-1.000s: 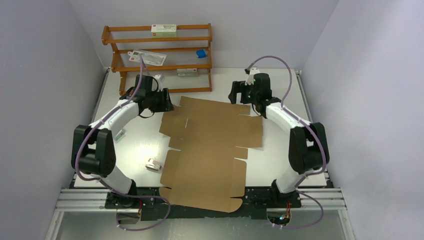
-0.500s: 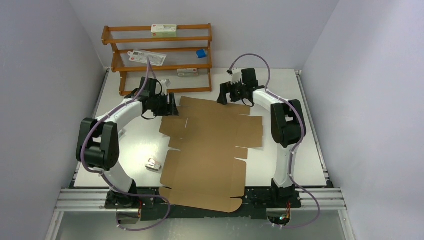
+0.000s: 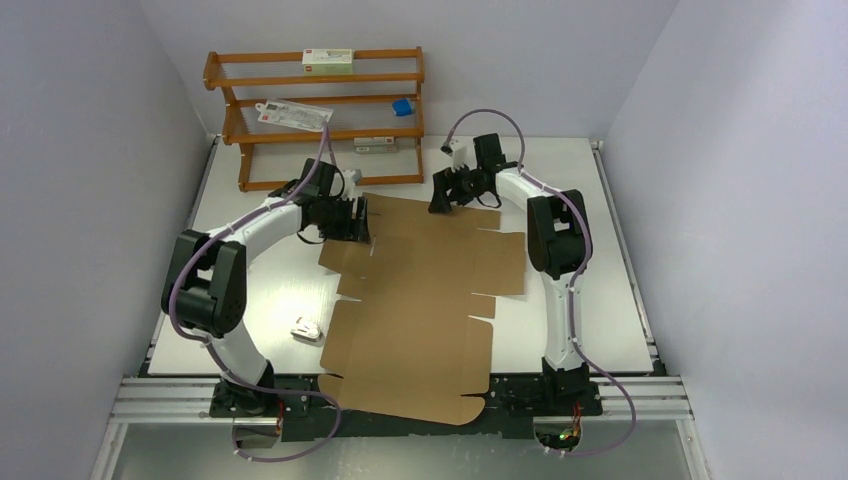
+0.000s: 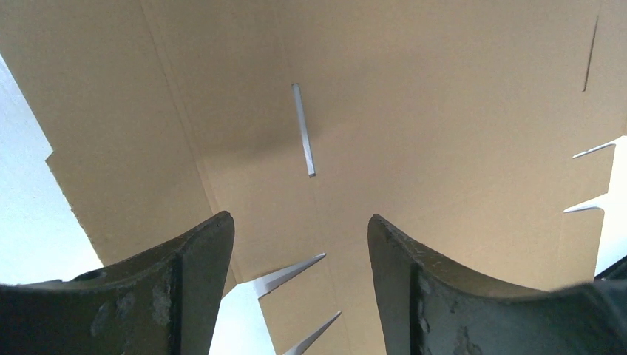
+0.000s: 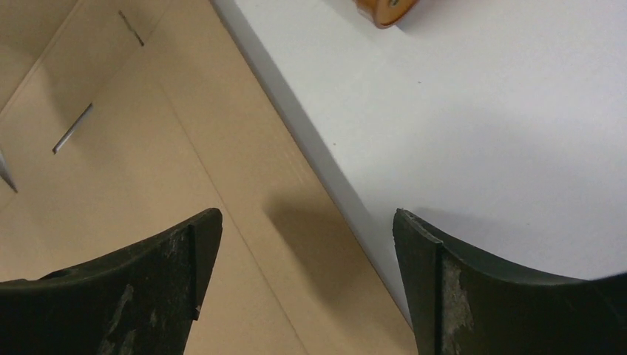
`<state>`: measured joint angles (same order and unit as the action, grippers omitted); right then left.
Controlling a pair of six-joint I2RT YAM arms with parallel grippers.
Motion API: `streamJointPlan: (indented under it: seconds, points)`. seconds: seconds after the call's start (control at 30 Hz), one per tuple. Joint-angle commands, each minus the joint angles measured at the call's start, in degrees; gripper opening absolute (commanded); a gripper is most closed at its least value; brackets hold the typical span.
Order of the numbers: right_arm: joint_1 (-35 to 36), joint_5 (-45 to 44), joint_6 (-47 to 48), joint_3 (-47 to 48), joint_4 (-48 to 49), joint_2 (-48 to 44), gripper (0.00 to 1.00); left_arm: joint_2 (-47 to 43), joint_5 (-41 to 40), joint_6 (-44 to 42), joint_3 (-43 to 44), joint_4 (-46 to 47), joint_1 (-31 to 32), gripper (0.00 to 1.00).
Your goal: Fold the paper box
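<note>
An orange wooden rack (image 3: 315, 110) is being seen beyond both grippers, one foot of it just past the right gripper (image 5: 307, 222). A small white object (image 3: 307, 327) is being left on the table (image 3: 610, 300), well on the near side of the left gripper (image 3: 360, 218). The paper box (image 3: 420, 290) is being shown flat and unfolded. Its far left part is lying under the left fingers (image 4: 196, 274), and its far edge is running between the right fingers (image 5: 170, 266). Both pairs are being held wide apart with nothing clamped. Contact with the cardboard cannot be told.
</note>
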<state>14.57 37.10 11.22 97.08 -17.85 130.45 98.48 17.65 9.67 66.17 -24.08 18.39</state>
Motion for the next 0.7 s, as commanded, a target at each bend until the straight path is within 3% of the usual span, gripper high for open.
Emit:
streamJointPlan:
  seconds: [0.0,0.27,0.67]
  points:
    - [-0.2,4.5,4.4,3.1,-7.1,2.6,0.89,2.1,-1.0,-1.0,1.8,-1.3,1.1,0.71]
    - [-0.2,8.0,8.3,7.7,-13.7,5.3,0.76,4.7,-0.2,-0.8,2.1,-1.3,2.4,0.71]
    - [-0.2,9.8,11.9,9.6,-17.2,3.3,0.48,7.8,0.2,-0.6,2.5,-1.3,2.6,0.71]
